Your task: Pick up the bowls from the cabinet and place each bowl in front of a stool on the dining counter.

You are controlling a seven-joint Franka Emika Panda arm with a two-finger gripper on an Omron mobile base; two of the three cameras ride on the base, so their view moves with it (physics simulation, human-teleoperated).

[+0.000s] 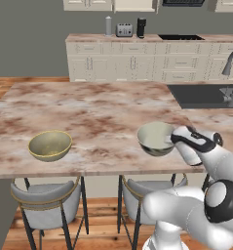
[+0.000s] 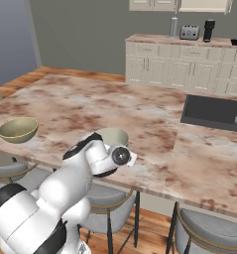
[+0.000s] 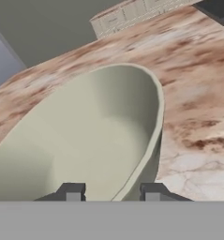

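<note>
Hand view puts the fingers (image 3: 112,192) astride the near rim of the dark grey-green bowl (image 3: 92,145), one tip inside, one outside, pinching it. This bowl sits on the surface (image 1: 88,117) above a stool (image 1: 152,193), at three o'clock of the olive-yellow bowl (image 1: 50,145). Placement looks nearly done; next comes release and a clean lift. Forearm reaches low and level.

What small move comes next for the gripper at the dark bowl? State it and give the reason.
Probably open the gripper and let go. The dark grey-green bowl with the cream interior already appears to sit on the pinkish-brown marble dining counter, above a grey padded stool. The fingers straddle its rim, so it appears held. The olive-yellow speckled bowl is already placed.
</note>
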